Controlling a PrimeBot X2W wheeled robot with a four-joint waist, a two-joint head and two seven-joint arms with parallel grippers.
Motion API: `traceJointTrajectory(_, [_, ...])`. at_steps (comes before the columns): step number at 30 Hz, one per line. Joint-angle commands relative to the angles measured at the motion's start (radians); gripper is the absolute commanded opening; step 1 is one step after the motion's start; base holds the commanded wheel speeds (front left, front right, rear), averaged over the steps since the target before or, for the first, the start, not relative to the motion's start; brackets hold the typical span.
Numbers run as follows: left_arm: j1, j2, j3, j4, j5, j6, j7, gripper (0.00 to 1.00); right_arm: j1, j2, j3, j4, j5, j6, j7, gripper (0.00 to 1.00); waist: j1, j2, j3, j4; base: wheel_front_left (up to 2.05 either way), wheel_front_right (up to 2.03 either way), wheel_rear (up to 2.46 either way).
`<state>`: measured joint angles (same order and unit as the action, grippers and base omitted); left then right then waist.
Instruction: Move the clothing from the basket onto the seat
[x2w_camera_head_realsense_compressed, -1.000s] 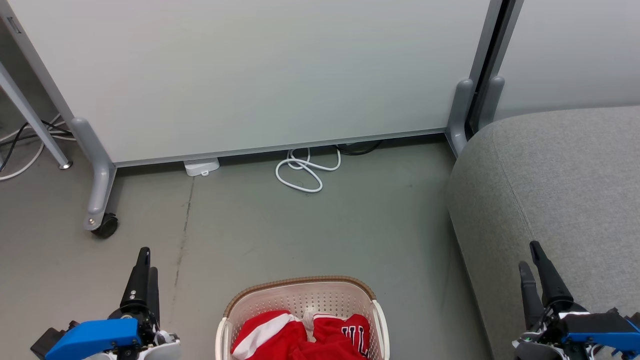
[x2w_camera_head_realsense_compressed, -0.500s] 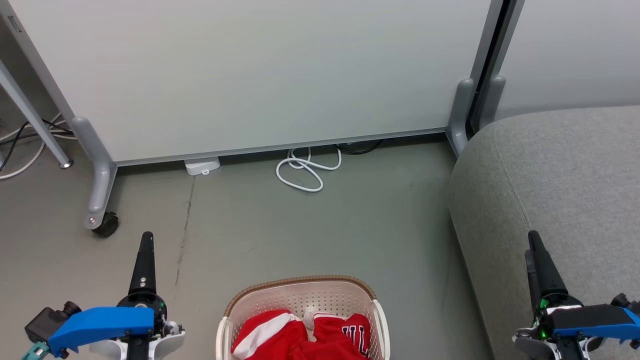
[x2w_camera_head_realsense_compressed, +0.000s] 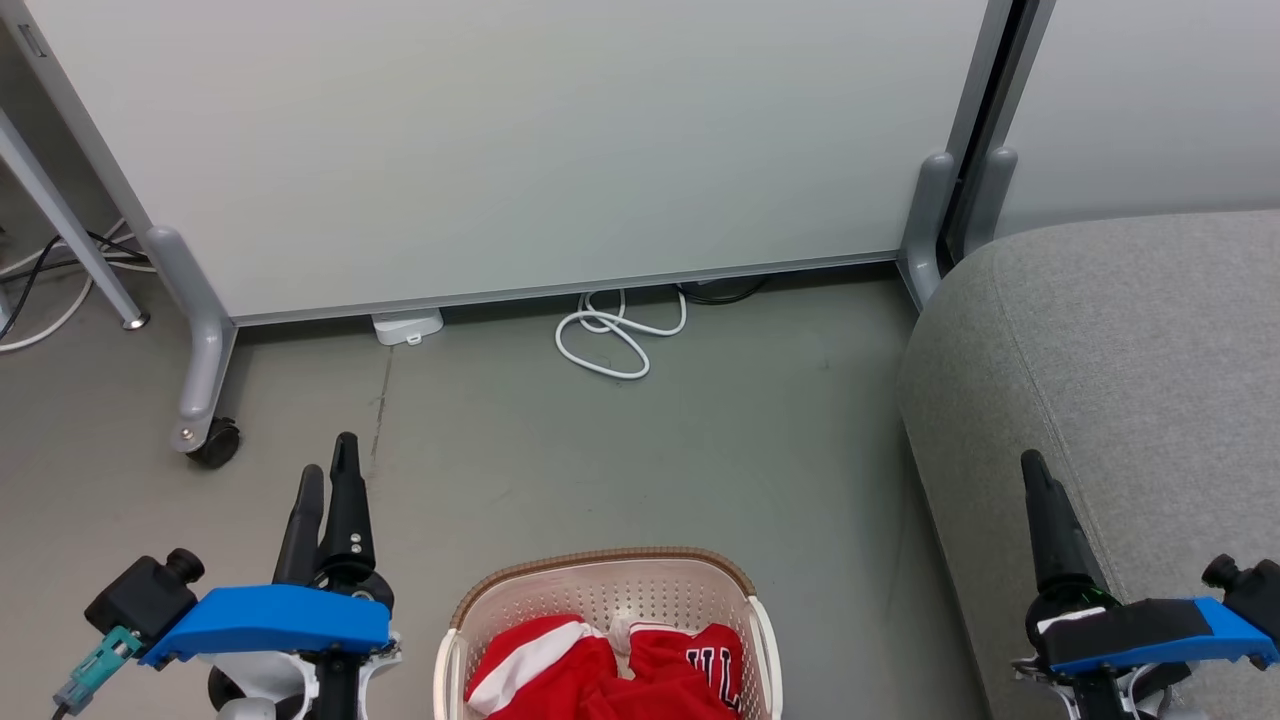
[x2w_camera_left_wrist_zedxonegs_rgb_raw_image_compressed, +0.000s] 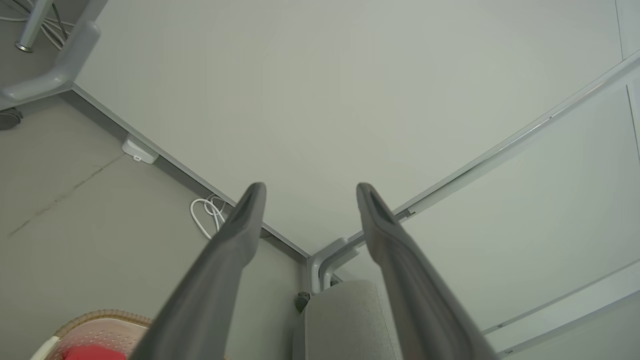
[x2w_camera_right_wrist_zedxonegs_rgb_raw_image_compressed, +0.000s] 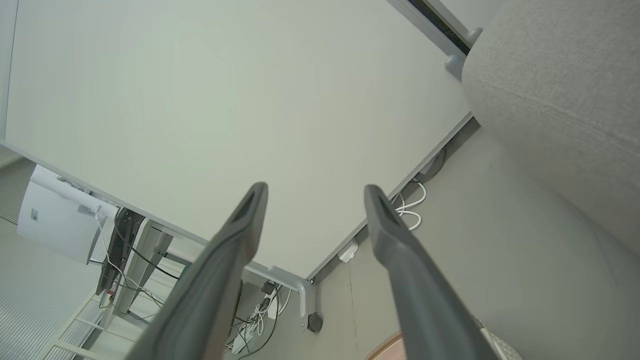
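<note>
Over the last second both arms have come forward in the head view. The left hand (x2w_camera_head_realsense_compressed: 328, 455) has climbed and swung inward toward the basket, and the right hand (x2w_camera_head_realsense_compressed: 1032, 465) has crept up along the sofa's edge. The basket and its load lie where they were.

The left hand (x2w_camera_left_wrist_zedxonegs_rgb_raw_image_compressed: 310, 187) is spread wide with nothing between its fingers, as its own wrist view makes plain. It hovers above the bare floor (x2w_camera_head_realsense_compressed: 620, 460), near the left side of the basket (x2w_camera_head_realsense_compressed: 600, 556) and touching nothing. The right hand (x2w_camera_right_wrist_zedxonegs_rgb_raw_image_compressed: 315, 187) is likewise spread and empty. In the head view its two fingers seem to line up one behind the other, so the gap cannot be judged there. It hangs over the front left edge of the seat (x2w_camera_head_realsense_compressed: 1130, 350).

The clothing (x2w_camera_head_realsense_compressed: 600, 675), red with white trim and dark lettering, lies crumpled inside the basket, wholly below the brown rim. The basket stands on the floor between the two hands, at the bottom middle of the head view and cut off by the frame. The grey seat lies to its right, a strip of floor between them.

Beyond them a pale partition panel (x2w_camera_head_realsense_compressed: 520, 150) runs across. A looped white cable (x2w_camera_head_realsense_compressed: 610, 340) lies at its foot, and a black caster wheel (x2w_camera_head_realsense_compressed: 215, 442) stands at the panel's left leg.
</note>
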<state>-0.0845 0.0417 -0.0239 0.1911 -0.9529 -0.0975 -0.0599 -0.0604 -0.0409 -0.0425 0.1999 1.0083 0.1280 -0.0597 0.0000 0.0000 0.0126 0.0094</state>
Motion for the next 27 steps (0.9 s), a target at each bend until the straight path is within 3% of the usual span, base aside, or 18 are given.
traceJointTrajectory(1, [-0.028, 0.008, -0.009, -0.019, 0.041, 0.004, -0.011, 1.0, -0.024, -0.006, 0.006, -0.018, -0.043, 0.002, -0.011, 1.0, 0.0, 0.0, 0.001, 0.0, 0.0, 0.0, 0.0])
traceJointTrajectory(11, [-0.037, 0.011, -0.047, -0.001, 0.248, 0.015, -0.043, 1.0, -0.027, -0.007, 0.024, -0.016, -0.217, 0.003, -0.043, 1.0, 0.0, 0.0, 0.006, 0.004, 0.0, 0.0, 0.0])
traceJointTrajectory(27, [-0.053, 0.012, -0.093, 0.033, 0.441, 0.034, -0.086, 1.0, -0.035, -0.009, 0.044, 0.006, -0.408, 0.003, -0.086, 1.0, 0.0, 0.0, 0.012, 0.009, 0.0, 0.0, 0.0])
